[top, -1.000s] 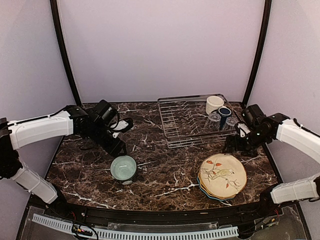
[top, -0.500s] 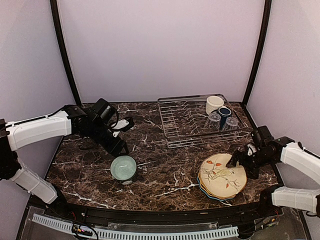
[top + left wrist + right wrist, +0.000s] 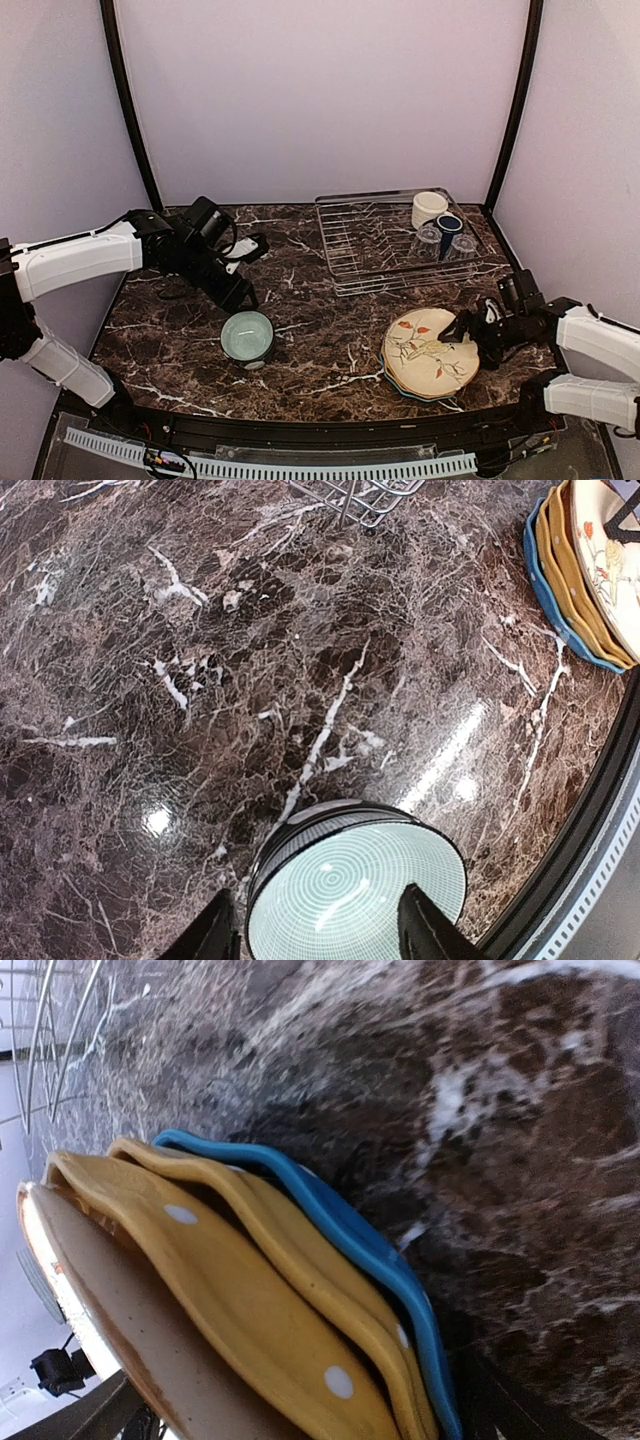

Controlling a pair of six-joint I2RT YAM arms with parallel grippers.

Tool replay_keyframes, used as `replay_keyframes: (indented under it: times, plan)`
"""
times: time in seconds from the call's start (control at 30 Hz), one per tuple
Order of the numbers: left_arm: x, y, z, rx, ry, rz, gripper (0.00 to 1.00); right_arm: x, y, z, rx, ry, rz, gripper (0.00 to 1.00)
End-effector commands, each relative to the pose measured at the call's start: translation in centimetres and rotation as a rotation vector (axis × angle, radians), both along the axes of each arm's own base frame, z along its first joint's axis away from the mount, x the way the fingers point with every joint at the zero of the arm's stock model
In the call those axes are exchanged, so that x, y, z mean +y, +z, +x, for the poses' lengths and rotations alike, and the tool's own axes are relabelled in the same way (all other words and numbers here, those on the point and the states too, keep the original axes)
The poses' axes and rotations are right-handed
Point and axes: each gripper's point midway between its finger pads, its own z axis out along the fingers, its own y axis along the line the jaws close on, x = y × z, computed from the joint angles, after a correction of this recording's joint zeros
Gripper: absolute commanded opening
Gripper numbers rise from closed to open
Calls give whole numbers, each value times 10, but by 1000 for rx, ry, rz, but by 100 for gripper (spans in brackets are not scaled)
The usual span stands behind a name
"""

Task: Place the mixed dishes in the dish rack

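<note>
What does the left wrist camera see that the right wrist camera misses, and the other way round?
Only the left wrist view shows the mint-green bowl, just beneath the open left gripper. Only the right wrist view shows the white dots on the yellow dotted plate, seen edge-on from very close, sandwiched between the cream plate and the blue plate. Both show the plate stack, the dark marble table and a bit of the wire dish rack.
</note>
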Motion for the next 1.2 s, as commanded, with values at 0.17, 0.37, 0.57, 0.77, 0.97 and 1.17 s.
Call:
replay_keyframes:
  times: [0.17,0.37,0.57,0.77,0.97,1.17]
  plan:
    - [-5,14,3,-23,0,-31,53,88,22,11,-48,256,84,95]
    - [-8,14,4,-8,10,-40,53,150,19,22,-76,454,52,94]
    - [-31,23,6,49,27,-135,53,183,37,41,-175,569,-33,96]
    - [-69,24,0,143,-22,-225,58,170,69,60,-315,614,-170,99]
    - [-108,1,-8,213,-98,-186,60,153,81,52,-362,650,-224,99]
    - [-129,-26,-12,259,-146,-110,57,136,79,41,-373,630,-235,98]
